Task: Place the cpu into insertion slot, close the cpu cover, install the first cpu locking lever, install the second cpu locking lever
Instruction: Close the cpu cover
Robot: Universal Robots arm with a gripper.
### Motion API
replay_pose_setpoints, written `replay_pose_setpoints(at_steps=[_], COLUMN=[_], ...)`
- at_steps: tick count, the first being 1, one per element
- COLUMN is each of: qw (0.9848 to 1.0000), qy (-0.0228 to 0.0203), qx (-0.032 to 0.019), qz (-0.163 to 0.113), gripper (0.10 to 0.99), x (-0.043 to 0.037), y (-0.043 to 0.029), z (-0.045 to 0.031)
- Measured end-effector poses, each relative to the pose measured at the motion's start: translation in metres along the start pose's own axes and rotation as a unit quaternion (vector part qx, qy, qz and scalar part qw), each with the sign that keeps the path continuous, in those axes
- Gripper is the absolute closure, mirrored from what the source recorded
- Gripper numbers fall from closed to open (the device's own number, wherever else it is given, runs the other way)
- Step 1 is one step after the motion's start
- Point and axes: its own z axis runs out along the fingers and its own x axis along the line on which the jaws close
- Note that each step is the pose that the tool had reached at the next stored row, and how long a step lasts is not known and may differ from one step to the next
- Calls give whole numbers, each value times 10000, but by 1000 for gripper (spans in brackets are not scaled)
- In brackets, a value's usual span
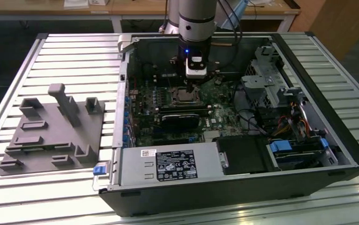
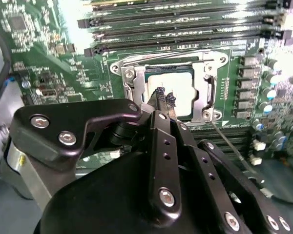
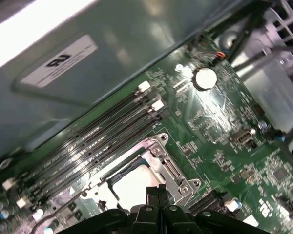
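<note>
The cpu (image 2: pixel 181 87) lies in the insertion slot (image 1: pixel 183 96) on the green board, its pale metal face showing through the cut-out. The cpu cover (image 2: pixel 136 83) lies flat around it as a silvery frame. My gripper (image 2: pixel 164 97) hovers just over the chip's near edge, black fingertips (image 2: pixel 158 93) pressed together with nothing between them. In the first wrist view the same tips (image 3: pixel 156 191) stand above the bright chip (image 3: pixel 129 185). A thin locking lever (image 2: pixel 230 142) runs out from the socket's corner, and another rod (image 3: pixel 51 218) lies along the opposite side. In the exterior view the gripper (image 1: pixel 194 77) hangs inside the case.
Long black memory slots (image 2: pixel 185 29) run beside the socket. A black card (image 1: pixel 181 117), the power supply (image 1: pixel 167 164) and a drive cage (image 1: pixel 273 79) crowd the case. The case wall (image 3: pixel 88 73) stands close behind. A grey fixture (image 1: pixel 51 129) sits on the exterior view's left.
</note>
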Motion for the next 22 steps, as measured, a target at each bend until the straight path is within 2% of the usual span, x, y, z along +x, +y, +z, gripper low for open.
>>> replay_pose_setpoints(at_steps=[5, 8, 11, 16, 19, 22], qw=[9990, 9974, 9951, 9895, 9852, 9800], qy=[2, 4, 6, 8, 9, 10], qx=[-15, -24, -33, -46, -54, -62], qz=[-449, -724, -993, -1447, -1715, -1989], gripper=[980, 980, 980, 980, 980, 980], x=[0, 0, 0, 0, 0, 1], y=[0, 0, 0, 0, 0, 0], z=[1, 2, 4, 7, 9, 11])
